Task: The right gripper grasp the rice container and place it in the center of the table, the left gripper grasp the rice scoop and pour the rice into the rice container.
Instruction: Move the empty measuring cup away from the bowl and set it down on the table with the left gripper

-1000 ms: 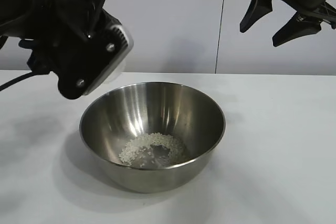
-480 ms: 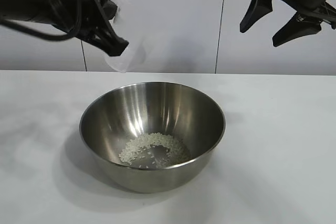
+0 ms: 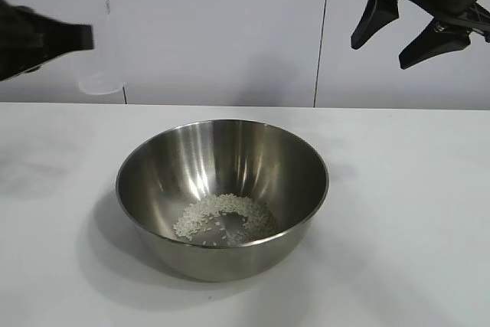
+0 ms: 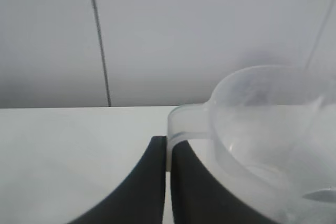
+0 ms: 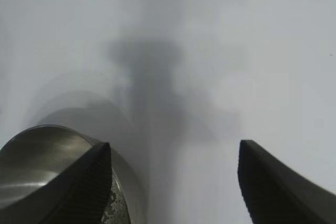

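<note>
At ten o'clock from the bowl (image 3: 222,197) holding rice (image 3: 222,216), our left claw (image 3: 80,37) pinched the upright cup's (image 3: 99,74) handle, right claw (image 3: 413,28) spread; a thin grip risked dropping it.

The left gripper (image 3: 76,38) is blurred and cut off at the exterior view's left edge. The rice scoop (image 3: 98,74) beside it is a faint smear. The right gripper (image 3: 409,24) is cropped upper right.
</note>
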Robot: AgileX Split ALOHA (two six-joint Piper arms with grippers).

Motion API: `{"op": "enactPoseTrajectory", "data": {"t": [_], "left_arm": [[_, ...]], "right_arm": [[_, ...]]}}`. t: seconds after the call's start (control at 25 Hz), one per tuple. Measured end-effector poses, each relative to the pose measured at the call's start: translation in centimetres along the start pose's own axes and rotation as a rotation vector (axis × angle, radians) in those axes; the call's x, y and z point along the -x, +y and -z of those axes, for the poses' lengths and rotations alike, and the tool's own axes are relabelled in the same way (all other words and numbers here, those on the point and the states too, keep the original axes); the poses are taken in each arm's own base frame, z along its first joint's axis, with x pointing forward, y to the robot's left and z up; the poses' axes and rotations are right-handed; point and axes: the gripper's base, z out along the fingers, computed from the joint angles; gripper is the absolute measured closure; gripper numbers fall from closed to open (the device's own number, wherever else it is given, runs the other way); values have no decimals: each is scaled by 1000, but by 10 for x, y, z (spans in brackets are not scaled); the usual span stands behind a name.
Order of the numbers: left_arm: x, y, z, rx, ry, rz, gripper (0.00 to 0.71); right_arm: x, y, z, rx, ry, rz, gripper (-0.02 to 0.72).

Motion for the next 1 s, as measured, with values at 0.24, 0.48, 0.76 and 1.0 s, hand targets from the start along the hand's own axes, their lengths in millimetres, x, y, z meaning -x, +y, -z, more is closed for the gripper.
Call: {"op": "enactPoseTrajectory", "data": {"t": [0.24,0.48,0.76,1.0], "left_arm": [[-31,37,20,6,51,-80,701],[-62,37,4,-44,82,-153,701],[-113,38,-11,-42,247,-96,701],[-111,36,-20,-45,217,-117,652]], "right_arm": [[0,0,0,0,0,0,230],[0,0,0,0,0,0,230],[0,0,0,0,-1,0,230],[0,0,0,-1,-4,0,230]]}}
